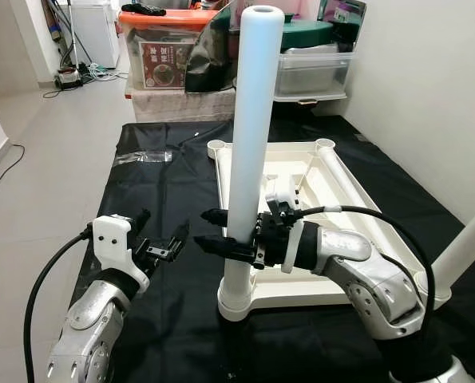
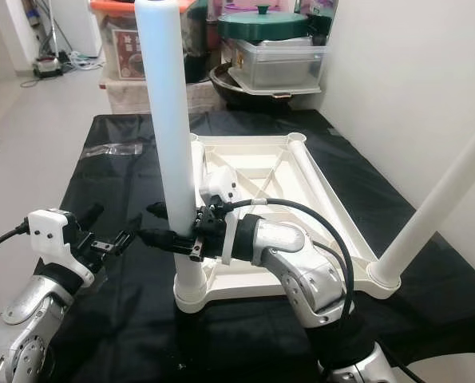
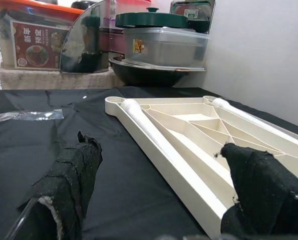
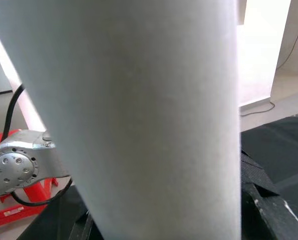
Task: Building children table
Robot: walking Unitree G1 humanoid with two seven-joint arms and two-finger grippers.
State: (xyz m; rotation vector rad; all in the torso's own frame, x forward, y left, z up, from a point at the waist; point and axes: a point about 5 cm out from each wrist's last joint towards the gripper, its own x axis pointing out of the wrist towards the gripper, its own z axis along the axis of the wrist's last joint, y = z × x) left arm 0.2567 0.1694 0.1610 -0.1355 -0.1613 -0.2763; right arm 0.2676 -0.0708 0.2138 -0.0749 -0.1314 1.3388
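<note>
A white children's table top (image 1: 342, 182) lies upside down on a black cloth (image 1: 165, 191). One white leg (image 1: 249, 144) stands upright in the near left corner socket (image 1: 235, 299). My right gripper (image 1: 213, 230) is shut on this leg, one black finger on each side of it a little above the socket. In the right wrist view the leg (image 4: 138, 115) is very close. A second white leg (image 2: 441, 199) rises at a slant from the near right corner. My left gripper (image 1: 161, 233) hovers open to the left of the upright leg; its fingers (image 3: 68, 185) hold nothing.
A clear plastic wrapper (image 1: 141, 156) lies on the far left of the cloth. Behind the cloth stand an orange-lidded bin (image 1: 161, 48) and a clear box (image 1: 313, 72) under a green pot. A white wall (image 1: 429, 88) runs along the right.
</note>
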